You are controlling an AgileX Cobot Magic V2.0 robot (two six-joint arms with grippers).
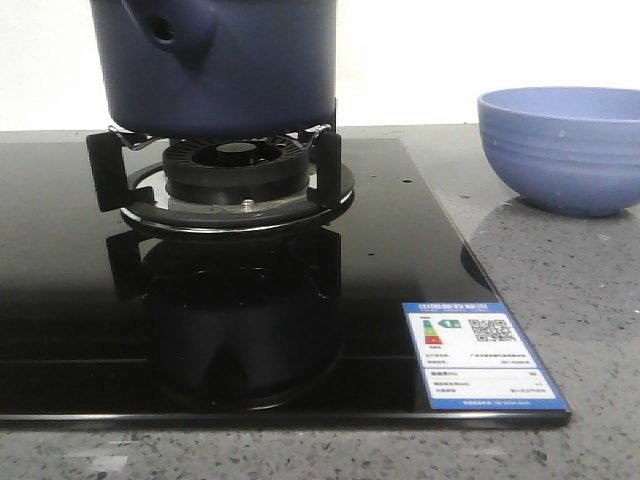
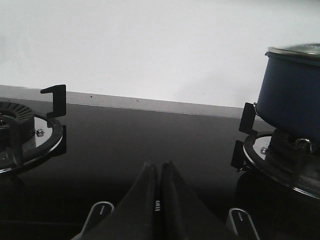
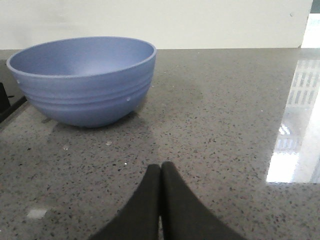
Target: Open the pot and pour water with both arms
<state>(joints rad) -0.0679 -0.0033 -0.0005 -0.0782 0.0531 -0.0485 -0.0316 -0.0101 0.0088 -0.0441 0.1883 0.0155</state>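
Looking forward over the bench (image 1: 560, 290), the pot (image 1: 215, 60) stands on the burner's black supports (image 1: 215, 165) over the glossy black hob (image 1: 70, 300), toward the hob's far edge and nearer its right edge than its left. Its short tubular stub (image 1: 175, 30) points toward the camera and a little left. Its top is cut off by the frame, so the lid cannot be judged here. The blue bowl (image 1: 565, 145) sits on the bare stone beyond the hob's right edge, well apart from the pot. Neither hand shows in this view.

In the left wrist view, the left hand (image 2: 159, 172) hangs low over the hob with its fingers pressed together, gripping nothing. The pot (image 2: 292, 95) lies ahead and off to its right on its burner, with a pale rim, likely the lid (image 2: 295, 50), across the top. A second, bare burner (image 2: 27, 135) lies on the other side, toward the hob's left edge.

In the right wrist view, the right hand (image 3: 160, 172) also has its fingers together and empty, low over the stone. The bowl (image 3: 82, 80) stands ahead and slightly to its left, upright and apparently empty; the pot is out of sight.

Judging from these, the left hand has the pot in direct reach on its right and above its own level, so it would need to rise and swing rightward, while the right hand faces the bowl.
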